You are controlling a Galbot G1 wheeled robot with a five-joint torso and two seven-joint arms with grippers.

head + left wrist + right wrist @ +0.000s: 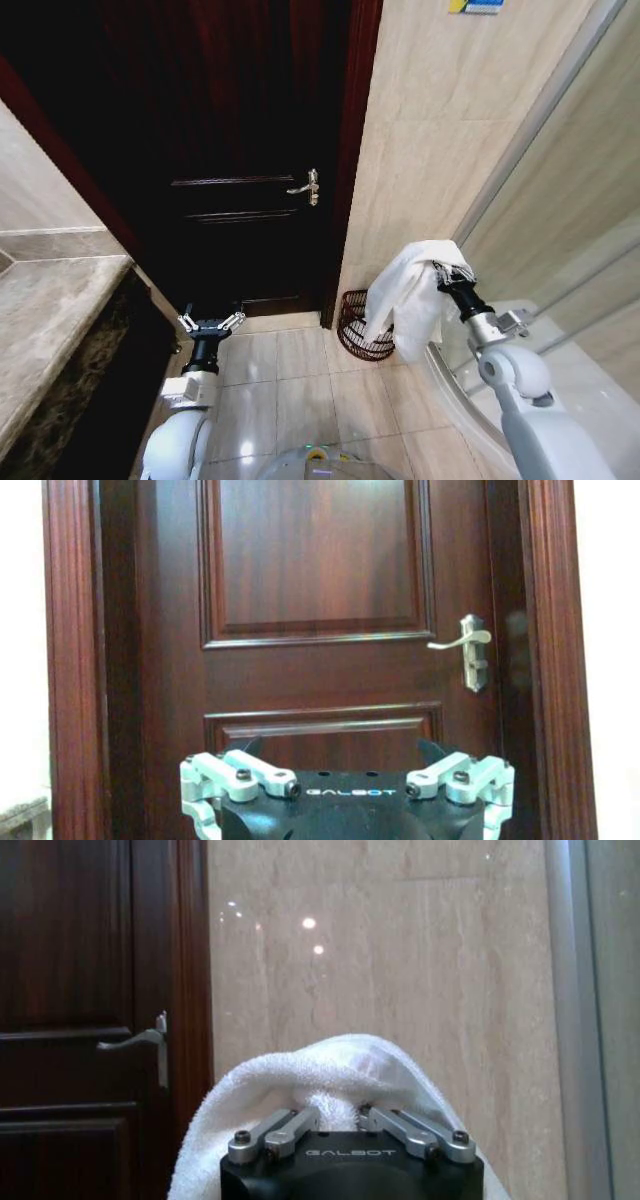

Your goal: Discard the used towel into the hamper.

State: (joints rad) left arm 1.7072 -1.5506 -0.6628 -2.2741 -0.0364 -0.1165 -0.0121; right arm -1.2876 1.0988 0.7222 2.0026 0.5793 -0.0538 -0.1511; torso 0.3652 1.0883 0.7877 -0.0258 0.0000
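Note:
A white towel [410,295] hangs in folds from my right gripper [447,270], which is shut on its upper edge. In the right wrist view the towel [330,1072] bulges over the shut fingers [285,1129]. The hamper [360,328], a dark reddish-brown wire basket, stands on the floor against the beige wall, below and just behind the hanging towel, partly covered by it. My left gripper [211,322] is low on the left, open and holding nothing, pointed at the dark door [320,615].
A dark wooden door [240,150] with a silver lever handle [305,187] is ahead. A marble counter [50,320] runs along the left. A glass shower screen [560,230] and a curved white rim [450,385] lie to the right. Tiled floor [290,390] lies between.

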